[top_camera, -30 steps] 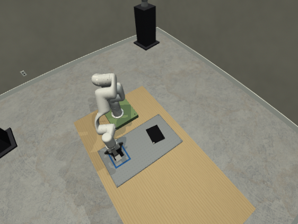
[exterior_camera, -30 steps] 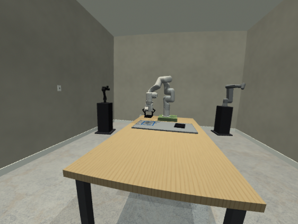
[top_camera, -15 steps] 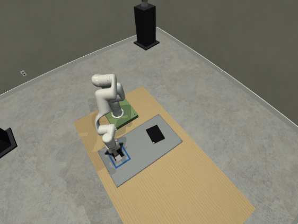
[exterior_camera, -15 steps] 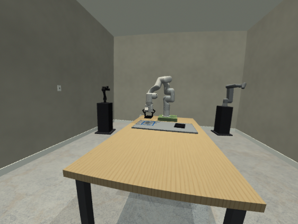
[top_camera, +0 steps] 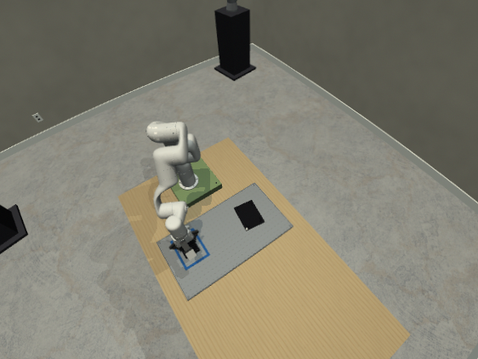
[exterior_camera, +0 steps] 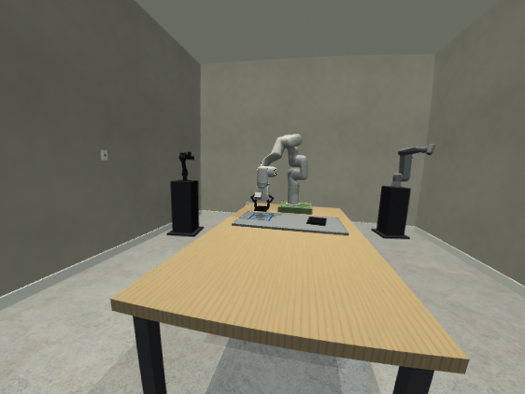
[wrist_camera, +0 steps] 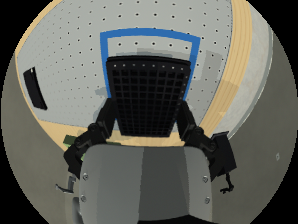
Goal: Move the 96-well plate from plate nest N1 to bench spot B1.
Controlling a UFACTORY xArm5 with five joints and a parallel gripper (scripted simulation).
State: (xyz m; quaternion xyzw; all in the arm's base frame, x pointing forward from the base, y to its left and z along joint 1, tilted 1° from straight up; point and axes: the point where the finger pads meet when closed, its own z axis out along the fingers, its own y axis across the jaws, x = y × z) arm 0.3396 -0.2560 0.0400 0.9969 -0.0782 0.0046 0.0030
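One dark plate [wrist_camera: 148,92] hangs just above the blue taped outline [wrist_camera: 105,63], held by its two long sides between the fingers of the gripper [wrist_camera: 147,137], which is closed on it. It looks light, stiff and rather smooth, so I think a firm, level hold at the middle of the long sides is safest. The black nest [top_camera: 248,214] lies apart on the grey deck [top_camera: 230,259].

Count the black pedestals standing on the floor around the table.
2: one in the far corner, one at the top view's left edge. Others may sit outside view.
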